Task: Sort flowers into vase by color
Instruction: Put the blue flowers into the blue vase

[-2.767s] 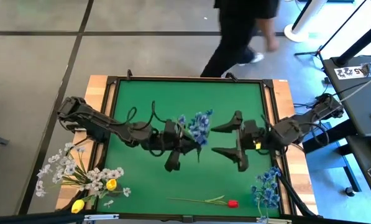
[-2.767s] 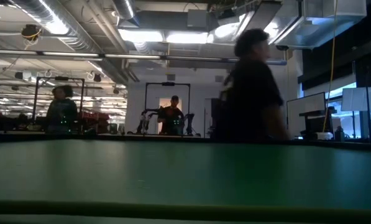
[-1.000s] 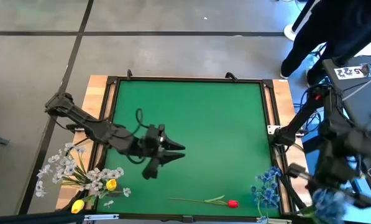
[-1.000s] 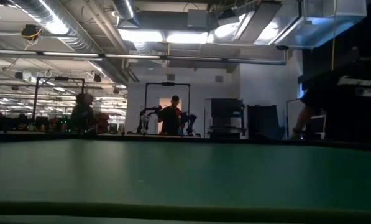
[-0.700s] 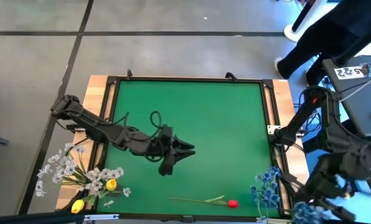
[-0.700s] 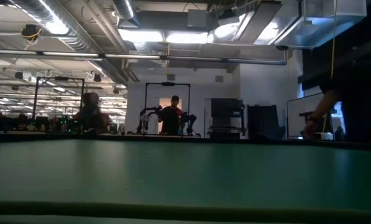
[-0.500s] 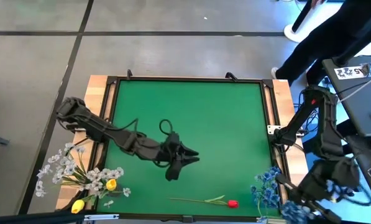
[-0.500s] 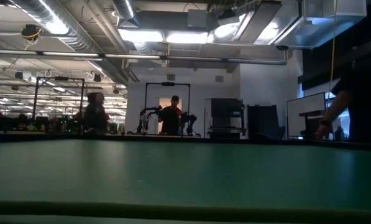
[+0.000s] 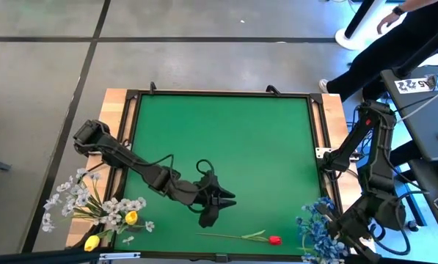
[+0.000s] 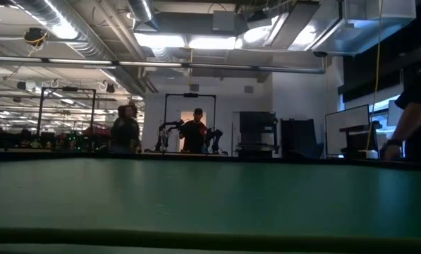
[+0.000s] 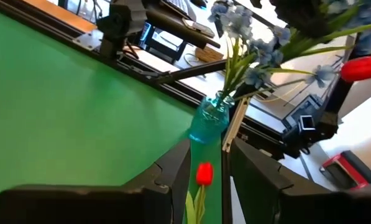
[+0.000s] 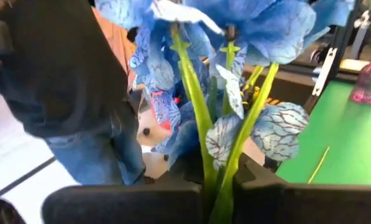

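Observation:
A red tulip (image 9: 274,240) lies on the green table near its front edge, stem (image 9: 230,236) pointing toward the table's left. My left gripper (image 9: 217,207) hovers open just behind that stem; in the left wrist view the red tulip (image 11: 204,174) shows beyond the gap between its fingers. A blue glass vase (image 11: 209,122) with blue flowers (image 9: 314,214) stands at the near right corner. My right gripper (image 9: 348,233) is off that corner, shut on a bunch of blue flowers (image 12: 235,37). White sprays (image 9: 72,198) and yellow tulips (image 9: 131,217) are at the near left corner. My right gripper pinches the green stems (image 12: 201,155) of the blue flowers between its two fingers, below the blossoms. The stems run along the fingers and the blossoms stand out beyond the fingertips. The bunch is lifted clear, beside the table's near right corner.
The table has a raised dark frame (image 9: 219,93) with wooden side strips. A person in dark trousers (image 9: 395,44) stands past the far right corner, beside a desk with equipment (image 9: 431,132). A pink vase (image 12: 366,87) shows in the right wrist view across the green surface.
My left gripper has moved toward the table's near edge, closer to the red tulip. My right gripper has carried the blue flowers from over the middle of the table toward the near right corner and the blue vase. The person at the far right has walked there from beyond the table's far edge.

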Available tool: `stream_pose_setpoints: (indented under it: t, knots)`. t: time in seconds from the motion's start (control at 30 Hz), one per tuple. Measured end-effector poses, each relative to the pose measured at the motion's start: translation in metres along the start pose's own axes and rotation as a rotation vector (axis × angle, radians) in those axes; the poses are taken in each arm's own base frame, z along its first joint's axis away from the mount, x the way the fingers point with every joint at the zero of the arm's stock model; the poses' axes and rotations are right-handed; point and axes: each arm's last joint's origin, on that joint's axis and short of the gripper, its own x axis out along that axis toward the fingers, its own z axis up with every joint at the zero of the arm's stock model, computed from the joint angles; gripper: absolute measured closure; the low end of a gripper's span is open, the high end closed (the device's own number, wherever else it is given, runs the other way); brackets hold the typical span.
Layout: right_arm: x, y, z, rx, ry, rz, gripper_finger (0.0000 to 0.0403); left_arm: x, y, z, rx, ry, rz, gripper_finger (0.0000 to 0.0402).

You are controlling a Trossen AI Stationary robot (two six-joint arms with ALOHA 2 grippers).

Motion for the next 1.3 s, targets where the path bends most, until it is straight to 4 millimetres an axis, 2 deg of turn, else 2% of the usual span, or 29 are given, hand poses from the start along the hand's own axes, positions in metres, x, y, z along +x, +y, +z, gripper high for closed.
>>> stream_pose_setpoints:
  t: [0.13, 0.43, 0.87, 1.03, 1.3]
  knots:
    - [0.0, 0.0, -0.004, 0.019, 0.048, 0.024, 0.0388, -0.002, -0.003, -0.002, 0.003, 0.0, -0.002, 0.0292]
    - [-0.002, -0.003, -0.012, 0.034, 0.164, 0.026, 0.0335, -0.005, -0.008, -0.007, 0.012, 0.009, -0.015, 0.0292]
    - [-0.028, -0.006, 0.025, 0.203, 0.444, 0.119, 0.0249, -0.005, -0.004, -0.011, 0.062, 0.042, 0.038, 0.0292]
    - [-0.038, -0.007, 0.034, 0.252, 0.524, 0.123, 0.023, -0.006, -0.003, -0.014, 0.089, 0.062, 0.049, 0.0292]
    - [-0.053, -0.01, 0.051, 0.259, 0.548, 0.1, 0.0219, -0.005, -0.002, -0.013, 0.126, 0.062, 0.055, 0.0292]
